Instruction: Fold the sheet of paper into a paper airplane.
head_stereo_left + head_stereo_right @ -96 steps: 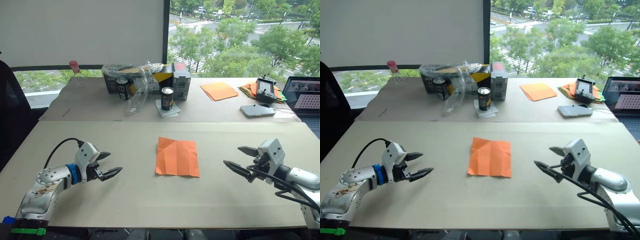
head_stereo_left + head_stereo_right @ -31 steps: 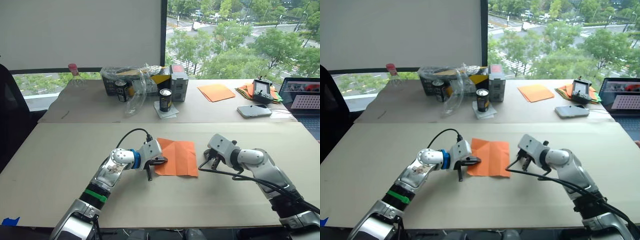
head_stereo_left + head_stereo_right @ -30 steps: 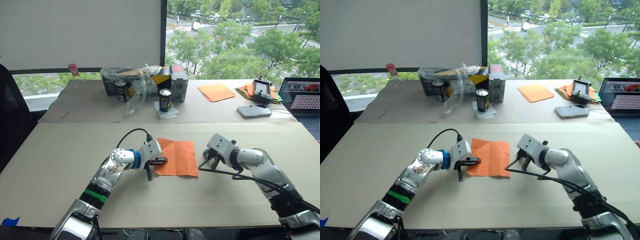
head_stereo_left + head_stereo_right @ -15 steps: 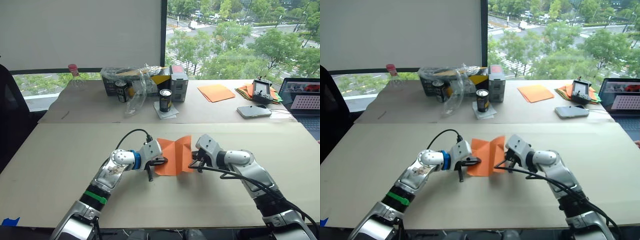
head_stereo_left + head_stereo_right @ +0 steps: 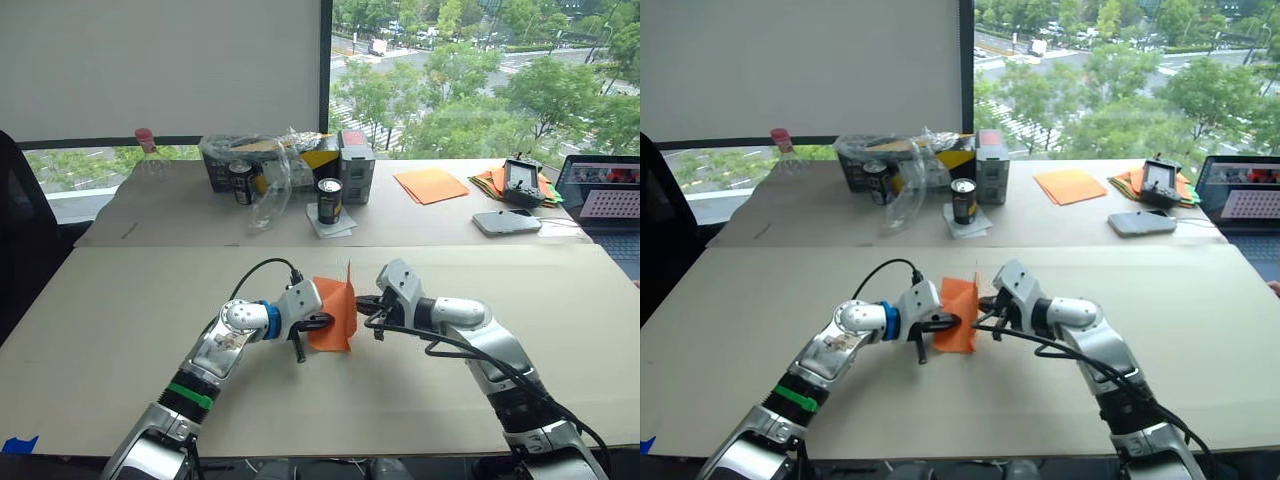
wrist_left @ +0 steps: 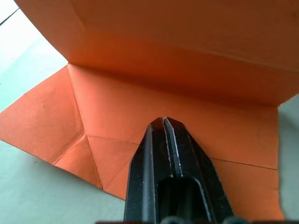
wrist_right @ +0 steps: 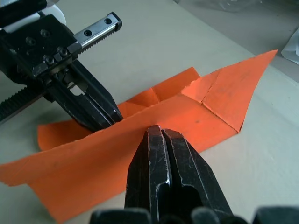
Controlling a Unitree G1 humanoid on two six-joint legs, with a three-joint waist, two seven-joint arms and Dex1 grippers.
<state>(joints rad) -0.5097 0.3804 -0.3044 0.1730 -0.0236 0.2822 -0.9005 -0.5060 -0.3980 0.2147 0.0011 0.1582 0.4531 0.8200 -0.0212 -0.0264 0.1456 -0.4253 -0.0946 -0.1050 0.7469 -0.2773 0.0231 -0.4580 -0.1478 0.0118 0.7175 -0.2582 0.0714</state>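
Sheet of paper [image 5: 336,312] sits mid-table between both arms, creased, its left half flat on the table [image 5: 130,330] and its right half stood upright along the centre crease; judged early, with the lengthwise fold half made and the nose and wing folds left. Left gripper [image 5: 318,322], fingers pressed together, holds the flat half down with forearm reaching in low. Right gripper [image 5: 362,304] is shut and pushing on the raised flap's outer face, arm bent inward from the right.

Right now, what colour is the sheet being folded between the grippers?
Bright orange, plain, with crease lines. The sheet of paper shows best in the left wrist view.
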